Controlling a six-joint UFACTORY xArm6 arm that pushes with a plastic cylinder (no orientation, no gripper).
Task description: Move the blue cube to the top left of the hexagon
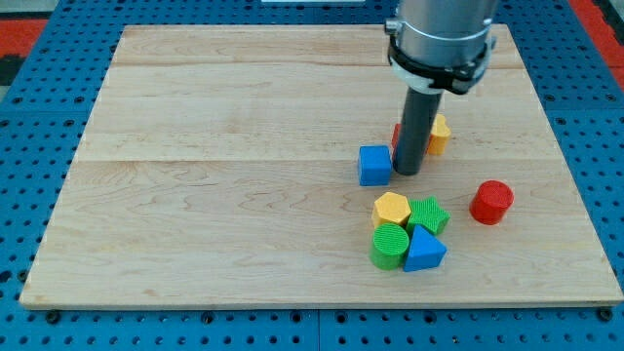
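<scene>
The blue cube (374, 165) lies on the wooden board (214, 195), right of centre. My tip (407, 173) stands right next to the cube's right side, touching or nearly so. The yellow hexagon (391, 209) lies just below the cube and slightly to its right, a small gap apart. The rod comes down from the arm at the view's top.
A green star-like block (429, 214), a green cylinder (391, 245) and a blue triangular block (425, 250) cluster around the hexagon. A red cylinder (491, 202) lies to the right. A yellow block (439, 135) and a red block (397, 132) are partly hidden behind the rod.
</scene>
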